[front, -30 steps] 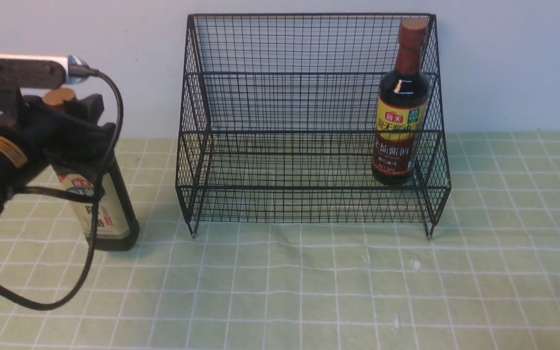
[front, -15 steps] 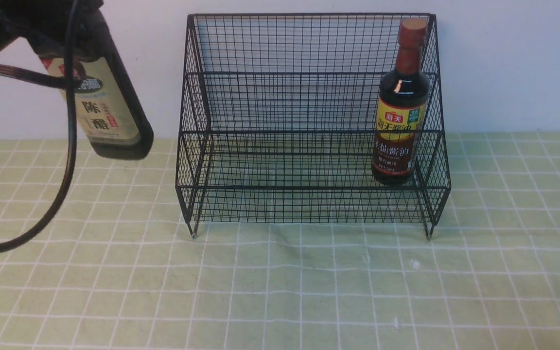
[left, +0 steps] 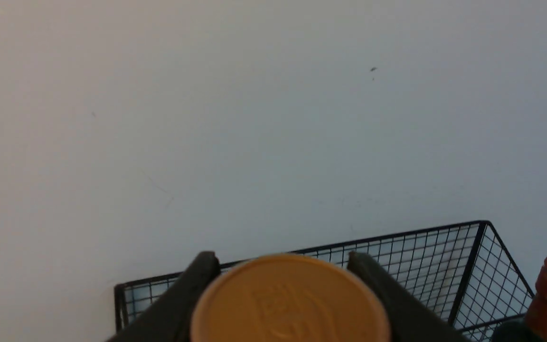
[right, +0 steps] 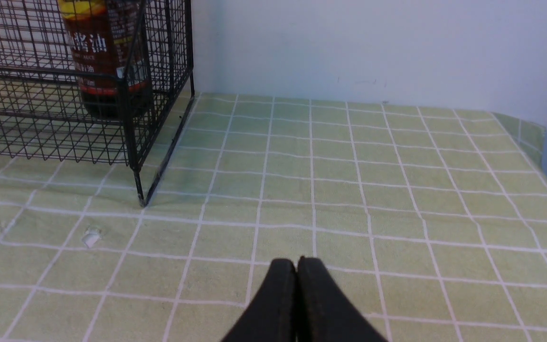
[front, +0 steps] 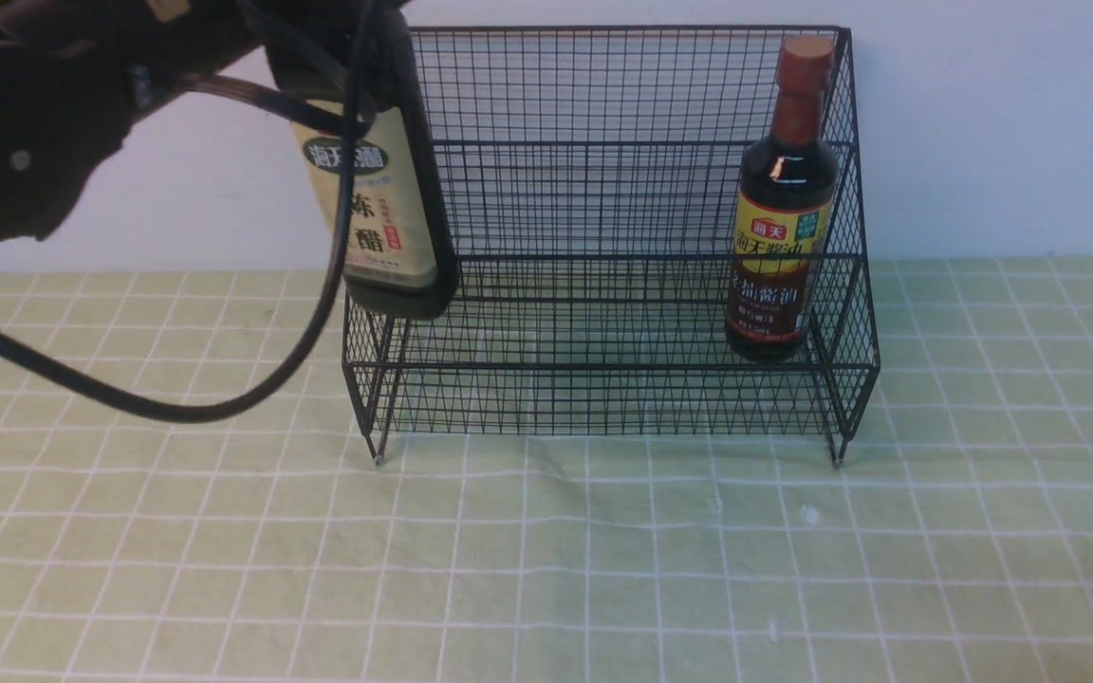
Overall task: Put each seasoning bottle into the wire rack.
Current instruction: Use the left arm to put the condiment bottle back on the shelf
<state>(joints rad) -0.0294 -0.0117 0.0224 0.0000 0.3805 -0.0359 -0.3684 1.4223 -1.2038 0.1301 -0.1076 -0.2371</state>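
The beige-label seasoning bottle (front: 376, 209) hangs in the air, slightly tilted, in front of the wire rack's (front: 603, 365) left side wall. Its top is hidden behind my left arm. In the left wrist view my left gripper (left: 280, 263) is shut on this bottle, with a dark finger on each side of the gold cap (left: 290, 299). The second seasoning bottle (front: 782, 218), with a brown-red cap, stands upright inside the rack at its right end. My right gripper (right: 296, 262) is shut and empty, low over the cloth to the right of the rack (right: 131, 118).
A green checked cloth (front: 603, 569) covers the table, and a pale wall (front: 983, 123) stands right behind the rack. My left arm's black cable (front: 224, 408) droops in a loop down to the left of the rack. The cloth's right edge (right: 534, 137) shows in the right wrist view.
My left gripper has lifted the beige-label bottle off the cloth at the left and carried it up and right, to the rack's left side. The right gripper and the other bottle have stayed still.
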